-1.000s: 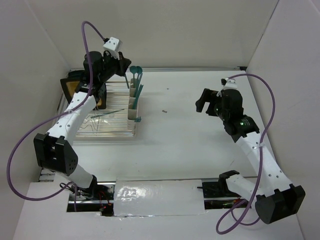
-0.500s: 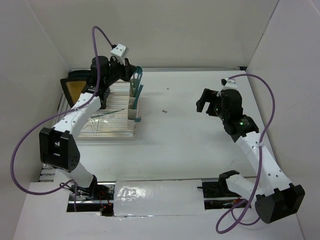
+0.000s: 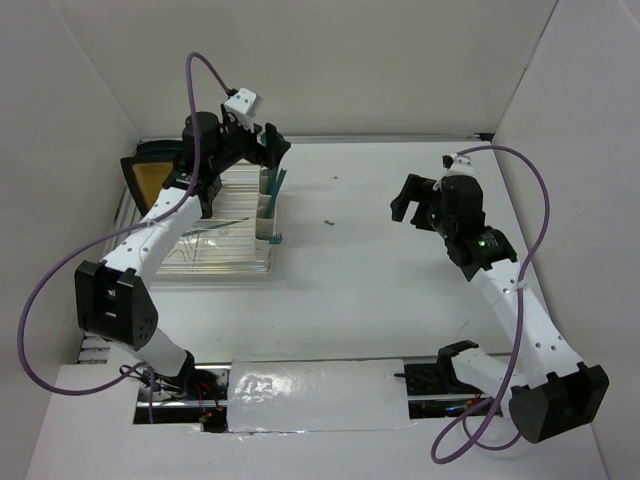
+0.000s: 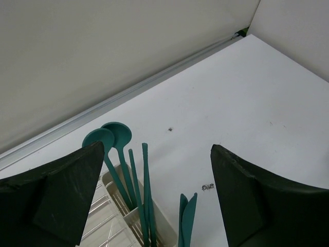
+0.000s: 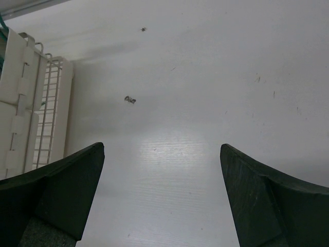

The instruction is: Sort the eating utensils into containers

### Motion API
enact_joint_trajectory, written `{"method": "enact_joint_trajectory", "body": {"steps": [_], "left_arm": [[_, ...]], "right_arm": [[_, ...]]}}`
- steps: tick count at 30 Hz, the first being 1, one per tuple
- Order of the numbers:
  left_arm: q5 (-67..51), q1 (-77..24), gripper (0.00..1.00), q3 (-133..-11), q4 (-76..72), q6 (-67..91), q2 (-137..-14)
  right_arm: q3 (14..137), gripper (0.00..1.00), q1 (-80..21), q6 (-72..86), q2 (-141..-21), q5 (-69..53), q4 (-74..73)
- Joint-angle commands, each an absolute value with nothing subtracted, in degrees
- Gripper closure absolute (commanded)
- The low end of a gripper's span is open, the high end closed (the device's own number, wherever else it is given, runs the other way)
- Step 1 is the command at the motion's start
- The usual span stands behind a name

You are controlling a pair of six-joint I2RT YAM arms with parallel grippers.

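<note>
In the left wrist view, several teal eating utensils stand upright between my spread fingers: two spoons point(image 4: 117, 135), slim handles and a pair of knife blades point(image 4: 188, 215), all in the cream containers point(image 4: 165, 226). My left gripper point(image 4: 159, 200) is open above them and holds nothing. From the top view the left gripper point(image 3: 270, 150) hovers over the far end of the row of containers point(image 3: 264, 215). A teal utensil point(image 3: 276, 238) shows at the row's near end. My right gripper point(image 3: 405, 205) is open and empty over bare table, well to the right.
The clear wire dish rack point(image 3: 215, 245) lies left of the containers, with a thin utensil point(image 3: 215, 225) lying in it. A dark plate point(image 3: 143, 175) with an orange centre stands in the back left part of the rack. White walls close the back and sides. A small speck point(image 3: 328, 221) marks the table.
My left gripper has swung right over the containers and opened, letting go of the teal utensil it carried. The right arm has not moved.
</note>
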State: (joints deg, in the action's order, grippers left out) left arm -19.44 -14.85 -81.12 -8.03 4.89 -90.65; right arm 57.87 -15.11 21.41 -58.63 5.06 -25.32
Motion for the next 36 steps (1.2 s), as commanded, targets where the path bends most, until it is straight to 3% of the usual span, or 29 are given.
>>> {"method": "enact_joint_trajectory", "body": {"steps": [1, 7, 10, 18, 24, 30, 36], "left_arm": [[-16.7, -14.9, 0.03, -84.6, -8.6, 6.1, -84.8], [-9.1, -11.9, 0.01, -84.6, -0.2, 12.7, -76.8], [-7.6, -9.1, 0.03, -84.6, 11.0, 16.9, -73.7], [-13.0, -4.0, 0.1, -75.9, 24.2, 17.0, -69.5], [-13.1, -2.8, 0.22, -72.5, 23.2, 16.3, -70.4], [-16.0, -2.1, 0.22, -69.6, 20.0, 16.4, -72.1], [-14.9, -1.8, 0.29, -68.1, 21.0, 16.6, -76.0]], "right_arm": [[59.9, 0.0, -14.9, 21.7, -55.6, 4.4, -24.4], [59.4, 0.0, -14.9, 21.5, -55.0, 2.2, -27.5], [58.9, 0.0, -15.0, 21.4, -55.0, 1.4, -27.5], [57.0, 0.0, -14.9, 21.5, -54.8, -1.2, -25.8], [56.5, 0.0, -14.8, 21.1, -53.5, -1.8, -26.3], [55.5, 0.0, -14.9, 20.6, -51.9, 0.7, -27.5], [54.9, 0.0, -14.9, 19.7, -52.6, 0.6, -26.7]]}}
